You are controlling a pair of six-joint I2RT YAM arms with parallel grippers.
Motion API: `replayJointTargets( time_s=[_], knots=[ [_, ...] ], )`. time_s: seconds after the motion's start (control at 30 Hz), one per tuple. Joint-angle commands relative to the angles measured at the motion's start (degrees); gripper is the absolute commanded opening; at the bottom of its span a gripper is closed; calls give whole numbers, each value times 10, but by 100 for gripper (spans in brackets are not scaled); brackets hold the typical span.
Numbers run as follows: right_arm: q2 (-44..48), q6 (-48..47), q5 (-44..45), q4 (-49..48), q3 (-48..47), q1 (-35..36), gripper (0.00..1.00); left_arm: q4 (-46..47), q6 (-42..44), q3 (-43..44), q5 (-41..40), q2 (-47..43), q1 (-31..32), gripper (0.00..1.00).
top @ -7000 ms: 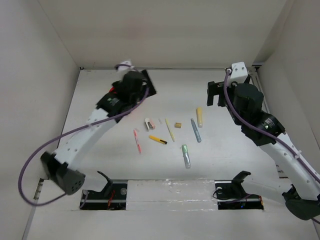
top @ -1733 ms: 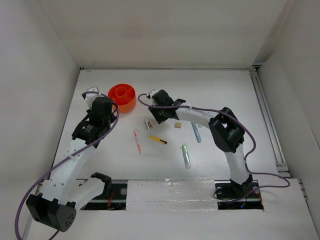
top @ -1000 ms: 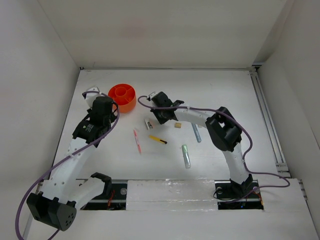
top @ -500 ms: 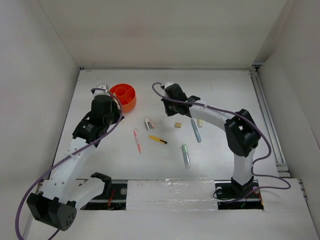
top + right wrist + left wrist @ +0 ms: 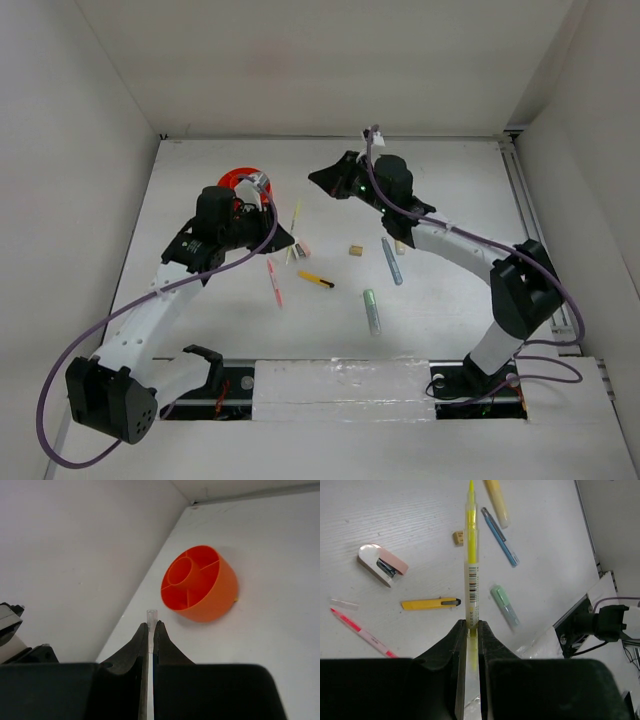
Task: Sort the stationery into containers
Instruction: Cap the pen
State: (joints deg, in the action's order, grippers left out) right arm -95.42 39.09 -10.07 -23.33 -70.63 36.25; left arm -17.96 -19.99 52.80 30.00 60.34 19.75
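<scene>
My left gripper is shut on the lower end of a thin yellow pen, which sticks out ahead of the jaws above the table. The same pen rises beside the left arm in the top view. My right gripper is shut on a small clear tube that looks like a pen cap. It hangs in the air near the orange cup, whose inner compartments show nothing inside. The left arm partly hides the cup from above.
On the table lie a pink pen, a yellow-black box cutter, a white-and-pink stapler, a tan eraser, a grey-blue pen, a pale green marker and a pale yellow marker. White walls enclose three sides.
My left gripper has come down and now holds the yellow pen. My right gripper has moved left toward the middle and come down.
</scene>
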Motion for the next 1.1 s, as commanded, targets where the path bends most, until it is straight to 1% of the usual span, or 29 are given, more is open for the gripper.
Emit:
replayJointTargets(
  time_s=[0.0,0.23,0.4,0.77,0.87,1.0,1.03,1.07],
  knots=[
    [-1,93,-64,-179,21,7,0,32,21,-1,46,-9,-1,0],
    [4,137,-64,-258,72,12,0,38,21,-1,46,-14,-1,0],
    [22,137,-58,-252,77,12,0,33,21,-1,41,-8,-1,0],
    [10,153,-48,-277,95,17,0,39,14,-1,35,-20,-1,0],
    [4,165,-41,-313,116,22,0,39,9,-1,22,-27,-1,0],
    [-20,204,-26,-416,144,22,0,54,-21,-1,-18,-53,-1,0],
    [-26,222,-26,-461,149,22,0,59,-21,-7,-29,-61,-1,0],
    [-32,229,-19,-478,149,22,0,59,-29,-7,-29,-61,-1,0]
  ],
)
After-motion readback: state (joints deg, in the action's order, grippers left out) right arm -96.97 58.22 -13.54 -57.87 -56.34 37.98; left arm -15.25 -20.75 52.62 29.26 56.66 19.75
